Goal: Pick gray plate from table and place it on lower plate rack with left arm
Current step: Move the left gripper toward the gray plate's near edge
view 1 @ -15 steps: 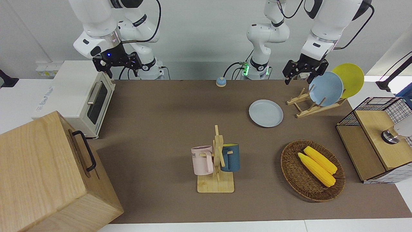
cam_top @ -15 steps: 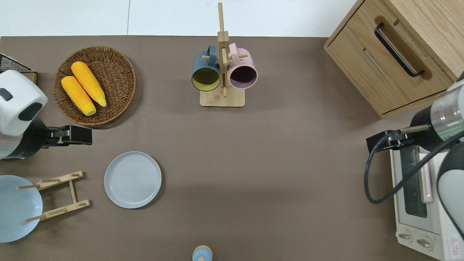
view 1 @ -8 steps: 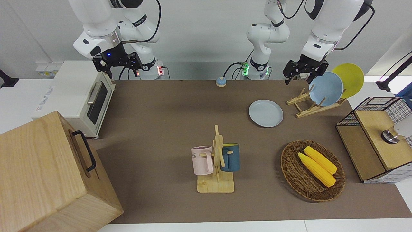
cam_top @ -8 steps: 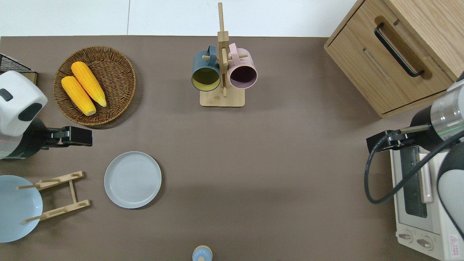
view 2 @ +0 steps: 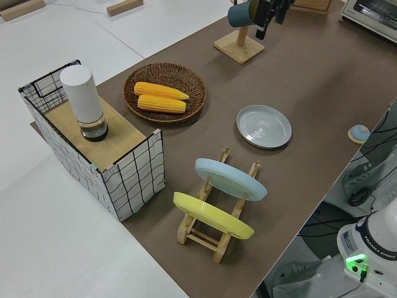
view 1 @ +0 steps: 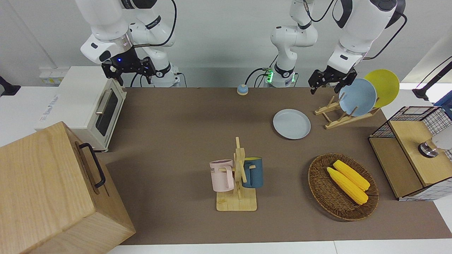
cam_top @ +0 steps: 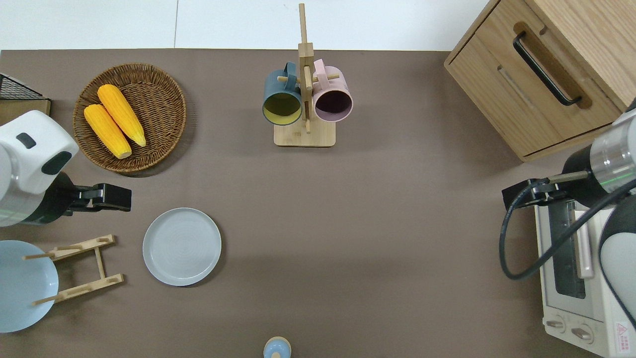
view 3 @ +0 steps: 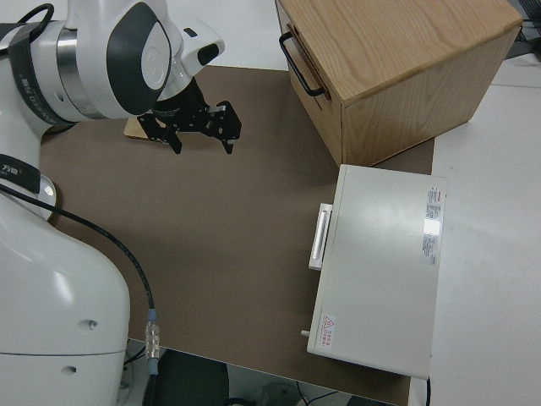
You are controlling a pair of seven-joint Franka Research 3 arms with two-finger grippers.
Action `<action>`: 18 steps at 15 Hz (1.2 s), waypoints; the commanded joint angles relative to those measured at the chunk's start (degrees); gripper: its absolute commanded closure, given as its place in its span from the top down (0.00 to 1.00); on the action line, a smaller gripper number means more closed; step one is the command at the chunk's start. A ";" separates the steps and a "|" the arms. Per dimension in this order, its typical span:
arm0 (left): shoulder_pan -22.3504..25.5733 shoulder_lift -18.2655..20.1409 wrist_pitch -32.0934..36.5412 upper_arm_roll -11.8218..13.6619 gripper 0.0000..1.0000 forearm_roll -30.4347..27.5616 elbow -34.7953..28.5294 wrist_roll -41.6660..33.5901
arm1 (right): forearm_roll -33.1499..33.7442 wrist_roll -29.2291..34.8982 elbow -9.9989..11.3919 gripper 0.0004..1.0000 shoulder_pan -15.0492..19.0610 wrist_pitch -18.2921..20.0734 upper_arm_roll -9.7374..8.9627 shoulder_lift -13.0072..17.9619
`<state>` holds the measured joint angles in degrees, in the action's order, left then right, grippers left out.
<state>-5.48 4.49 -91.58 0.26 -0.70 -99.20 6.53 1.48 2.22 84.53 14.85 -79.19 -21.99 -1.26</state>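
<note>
The gray plate (view 1: 291, 124) (cam_top: 182, 246) (view 2: 264, 126) lies flat on the table's brown mat (view 1: 176, 134). Beside it, toward the left arm's end, stands the lower plate rack (view 1: 333, 119) (cam_top: 59, 254) (view 2: 214, 239). A sky-blue plate (view 1: 357, 97) and a yellow plate (view 1: 383, 86) lean in the rack's slots, and the slots nearest the gray plate are free. My left gripper (view 1: 326, 88) (cam_top: 119, 197) (view 2: 268, 22) hangs open and holds nothing, over the mat between the corn basket and the gray plate. My right gripper (view 1: 129, 72) (view 3: 203, 139) is parked, open.
A wicker basket (view 1: 319, 190) (cam_top: 164, 84) with two corn cobs lies farther from the robots than the plate. A mug stand (view 1: 237, 197) carries a pink and a blue mug. A wire crate (view 1: 413, 116), a toaster oven (view 1: 88, 106), a wooden cabinet (view 1: 53, 190) and a small bell (view 1: 242, 89) stand around the edges.
My left gripper has shifted a little toward the gray plate, seen in the overhead view. The plate, the rack and the right arm have not moved.
</note>
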 commanded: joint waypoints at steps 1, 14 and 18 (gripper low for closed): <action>0.21 4.82 -5.52 1.41 1.00 3.67 -9.94 -0.82 | 0.37 0.68 -0.41 0.98 1.32 0.62 -1.13 0.12; 0.03 6.32 -26.96 6.25 1.00 2.11 -32.36 -0.74 | 0.37 0.68 -0.41 0.98 1.32 0.62 -1.21 0.12; 0.12 5.09 -34.35 6.25 1.00 1.67 -37.98 0.41 | 0.37 0.68 -0.41 0.98 1.32 0.62 -1.13 0.12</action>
<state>-5.39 9.04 -120.14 6.27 1.79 -132.05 5.92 1.48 2.22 84.53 14.85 -79.19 -21.99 -1.26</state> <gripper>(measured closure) 0.000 0.013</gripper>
